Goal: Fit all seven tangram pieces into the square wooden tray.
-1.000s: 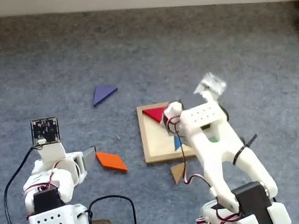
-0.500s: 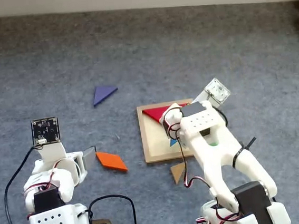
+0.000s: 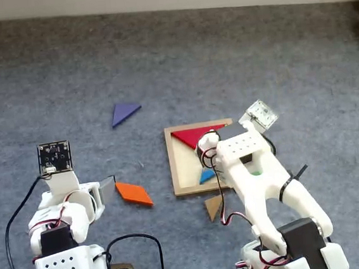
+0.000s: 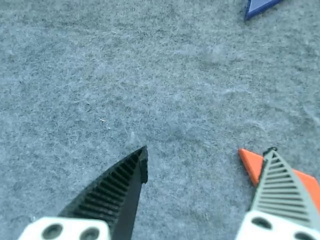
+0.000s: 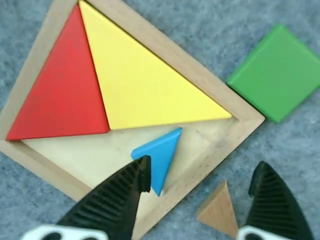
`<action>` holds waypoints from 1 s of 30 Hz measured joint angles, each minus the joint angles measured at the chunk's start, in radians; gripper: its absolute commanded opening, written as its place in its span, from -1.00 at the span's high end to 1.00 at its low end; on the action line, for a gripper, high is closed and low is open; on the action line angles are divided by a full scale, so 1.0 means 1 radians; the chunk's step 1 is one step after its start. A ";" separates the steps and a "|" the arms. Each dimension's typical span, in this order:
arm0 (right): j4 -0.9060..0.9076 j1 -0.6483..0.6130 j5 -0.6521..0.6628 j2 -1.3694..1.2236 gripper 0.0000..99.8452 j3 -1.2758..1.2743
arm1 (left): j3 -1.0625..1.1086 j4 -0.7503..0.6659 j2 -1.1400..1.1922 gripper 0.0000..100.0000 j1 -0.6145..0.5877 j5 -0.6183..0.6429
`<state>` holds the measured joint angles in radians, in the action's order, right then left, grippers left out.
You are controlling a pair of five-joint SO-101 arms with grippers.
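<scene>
Orange parallelogram tangram piece lies with its long axis 10-to-4 o'clock beside the open left gripper; right gripper gapes wide above the square wooden tray.

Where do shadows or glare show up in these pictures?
High view: soft, even light; the purple triangle and orange piece cast barely any shadow on the carpet. Right wrist view: no glare on the yellow triangle. Left wrist view: no hard shadow beneath the left gripper.
</scene>
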<state>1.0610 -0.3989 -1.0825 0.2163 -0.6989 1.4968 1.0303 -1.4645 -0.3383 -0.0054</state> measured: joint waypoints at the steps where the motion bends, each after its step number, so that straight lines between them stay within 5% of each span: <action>1: 0.002 0.000 0.025 0.000 0.70 0.000 | 0.000 0.000 0.000 0.31 0.000 0.000; 4: 0.009 0.000 0.121 0.000 1.00 0.020 | 0.000 0.000 0.000 0.31 0.000 0.000; 15: -0.026 -0.023 0.574 0.000 0.99 0.097 | 0.000 0.000 0.000 0.31 0.000 0.000; 30: -0.293 -0.075 0.644 0.000 0.99 -0.143 | 0.000 0.000 0.000 0.31 0.000 0.000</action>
<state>0.7679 -0.4741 -0.4381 0.2163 -0.8416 1.4968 1.0303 -1.4645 -0.3383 -0.0054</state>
